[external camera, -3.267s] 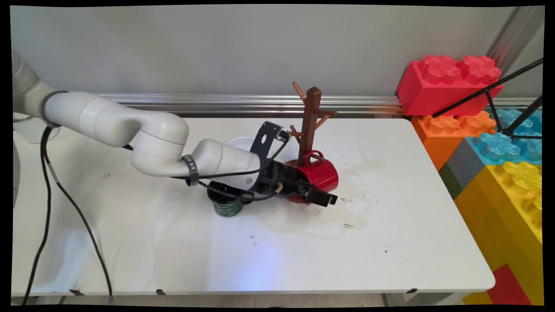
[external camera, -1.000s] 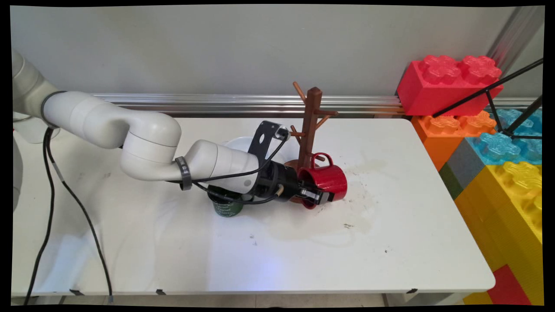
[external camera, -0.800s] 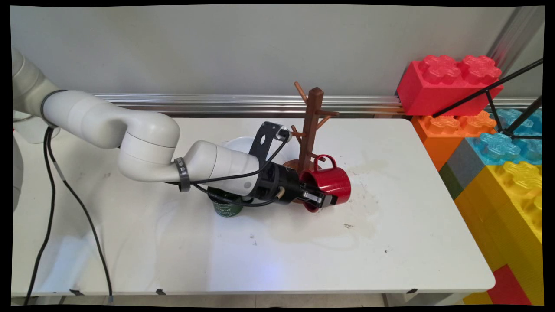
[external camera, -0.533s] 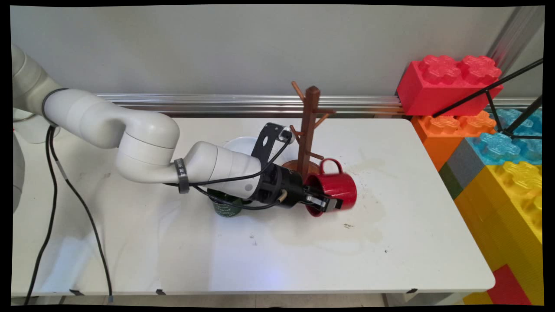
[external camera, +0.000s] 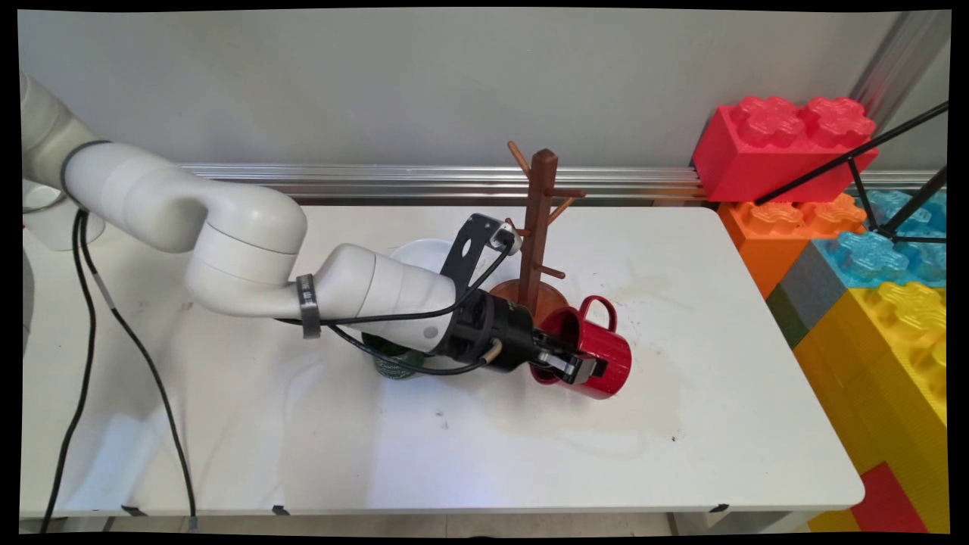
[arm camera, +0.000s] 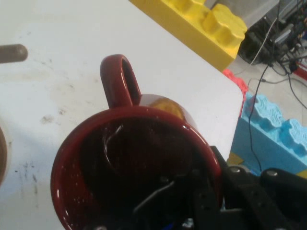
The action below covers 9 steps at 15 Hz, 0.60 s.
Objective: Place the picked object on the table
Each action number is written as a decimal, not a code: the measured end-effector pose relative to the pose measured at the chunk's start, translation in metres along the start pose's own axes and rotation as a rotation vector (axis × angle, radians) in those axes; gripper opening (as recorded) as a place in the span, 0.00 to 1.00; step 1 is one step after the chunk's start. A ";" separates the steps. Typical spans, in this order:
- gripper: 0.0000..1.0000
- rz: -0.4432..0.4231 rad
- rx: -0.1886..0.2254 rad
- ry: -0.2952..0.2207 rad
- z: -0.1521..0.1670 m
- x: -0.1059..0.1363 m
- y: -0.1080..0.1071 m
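Tool [external camera: 575,365] clamped on red mug [external camera: 598,350] rim, had carried it off mug tree [external camera: 537,227] peg, rightward over bench [external camera: 719,393].

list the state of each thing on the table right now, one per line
gripper: shut on the red mug's rim, one finger inside
red mug: on its side in the gripper, mouth toward the arm, handle up, clear of the mug tree
mug tree: upright, pegs bare
green cup: upright, partly hidden under the arm
white bowl: on the table behind the arm, partly hidden
table: stained near the mug
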 end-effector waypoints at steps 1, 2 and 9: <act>0.00 0.009 0.001 -0.006 -0.002 0.001 0.001; 0.00 0.021 0.004 -0.014 -0.004 0.002 0.002; 0.00 0.144 0.016 -0.095 -0.021 0.019 0.016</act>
